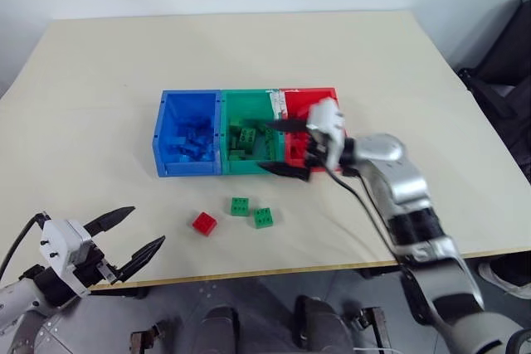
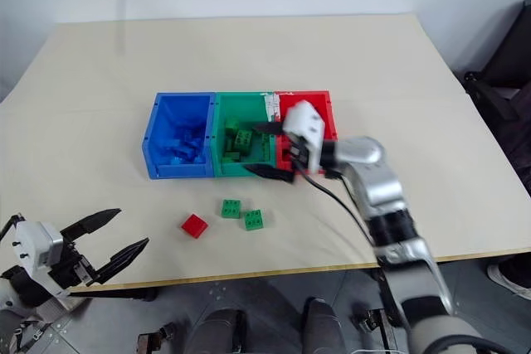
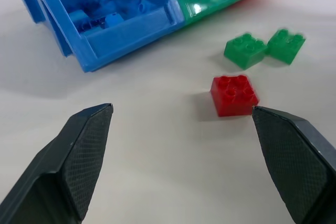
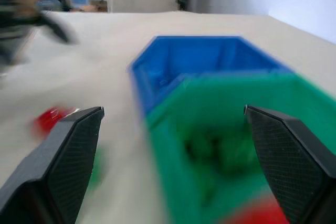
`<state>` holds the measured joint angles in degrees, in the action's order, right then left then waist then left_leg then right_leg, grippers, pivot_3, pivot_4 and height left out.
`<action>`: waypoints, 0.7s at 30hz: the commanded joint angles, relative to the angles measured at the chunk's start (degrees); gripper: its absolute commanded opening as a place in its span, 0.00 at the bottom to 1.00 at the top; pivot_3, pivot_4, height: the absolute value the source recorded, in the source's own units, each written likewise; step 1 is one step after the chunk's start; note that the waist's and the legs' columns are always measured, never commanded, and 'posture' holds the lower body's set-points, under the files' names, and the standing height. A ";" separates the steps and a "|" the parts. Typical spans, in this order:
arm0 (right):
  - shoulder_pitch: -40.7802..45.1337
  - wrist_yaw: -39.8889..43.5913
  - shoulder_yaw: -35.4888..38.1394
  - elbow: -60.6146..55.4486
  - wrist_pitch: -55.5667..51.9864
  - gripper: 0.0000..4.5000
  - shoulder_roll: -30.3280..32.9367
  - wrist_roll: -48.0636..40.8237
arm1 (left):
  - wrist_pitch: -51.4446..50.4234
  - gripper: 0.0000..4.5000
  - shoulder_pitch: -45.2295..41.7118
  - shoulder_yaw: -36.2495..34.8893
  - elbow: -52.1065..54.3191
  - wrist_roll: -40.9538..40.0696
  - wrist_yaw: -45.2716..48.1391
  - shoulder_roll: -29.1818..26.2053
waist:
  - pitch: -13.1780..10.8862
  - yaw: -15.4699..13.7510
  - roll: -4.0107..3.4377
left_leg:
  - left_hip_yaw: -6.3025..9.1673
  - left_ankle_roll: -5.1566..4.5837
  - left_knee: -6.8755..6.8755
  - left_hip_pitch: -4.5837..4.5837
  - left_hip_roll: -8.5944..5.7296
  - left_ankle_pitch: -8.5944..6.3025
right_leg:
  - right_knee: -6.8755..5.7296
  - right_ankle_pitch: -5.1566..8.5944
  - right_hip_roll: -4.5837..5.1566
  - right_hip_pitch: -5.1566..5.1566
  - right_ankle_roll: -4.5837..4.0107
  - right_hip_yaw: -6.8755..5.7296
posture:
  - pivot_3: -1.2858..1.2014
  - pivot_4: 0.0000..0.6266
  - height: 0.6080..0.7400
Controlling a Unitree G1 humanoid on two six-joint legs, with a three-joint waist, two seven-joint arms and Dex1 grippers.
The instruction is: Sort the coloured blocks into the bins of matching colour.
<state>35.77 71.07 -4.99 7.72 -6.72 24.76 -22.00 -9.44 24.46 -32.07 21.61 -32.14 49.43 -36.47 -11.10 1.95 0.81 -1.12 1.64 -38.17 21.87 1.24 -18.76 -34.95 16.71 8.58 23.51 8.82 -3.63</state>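
Three bins stand side by side mid-table: a blue bin [image 1: 187,168] with blue blocks [image 1: 192,140] inside, a green bin [image 1: 245,96] with green blocks [image 1: 246,137] inside, and a red bin [image 1: 311,91]. My right gripper [image 1: 265,145] hangs over the green bin, open and empty, pointing toward the blue bin. On the table in front of the bins lie a red block [image 1: 204,222] and two green blocks [image 1: 241,206] [image 1: 264,217]. My left gripper [image 1: 147,225] is open near the table's front left edge, aimed toward the red block [image 3: 234,94], apart from it.
Bare tabletop [image 1: 249,47] stretches behind and to both sides of the bins. The front edge of the table runs just below the loose blocks. A dark object [image 1: 506,80] stands off the table's right side.
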 commanded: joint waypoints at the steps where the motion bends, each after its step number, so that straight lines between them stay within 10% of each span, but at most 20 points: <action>1: -8.14 6.86 4.62 -8.49 -1.50 0.99 7.36 -6.08 | 2.63 1.00 -2.72 -1.93 -4.46 0.30 3.63 -3.14 | 0.00 -0.33 0.00 | 0.01 0.01 0.01 0.00 0.04 0.00 | 0.02 0.00 -0.02 -0.01 0.00 -0.03 | 0.52 0.24 1.00; 9: -22.74 7.94 10.97 -11.51 2.13 0.99 16.07 -6.39 | -1.38 1.00 -13.14 6.38 -7.21 -1.39 11.97 -10.35 | 0.00 -0.40 0.01 | -0.16 0.02 -0.09 -0.15 0.08 0.00 | -0.01 -0.03 -0.04 -0.10 0.00 0.04 | 0.52 0.24 1.00; 21: -32.62 1.11 17.09 -20.85 -1.45 0.99 18.97 -7.63 | -22.63 1.00 -48.21 44.59 1.25 11.53 7.89 -9.10 | 0.00 -2.48 0.00 | -0.23 0.07 -0.14 -0.36 0.08 0.02 | -0.06 -0.10 -0.07 -0.28 -0.01 0.10 | 0.52 0.24 1.00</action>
<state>3.55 73.16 10.15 -10.28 -7.62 42.72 -28.24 -29.68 -22.16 9.82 21.73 -22.71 58.59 -46.18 -11.10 -0.53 0.82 -1.37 1.71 -38.33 21.51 1.33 -18.74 -35.00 16.61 8.51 23.22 8.81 -3.52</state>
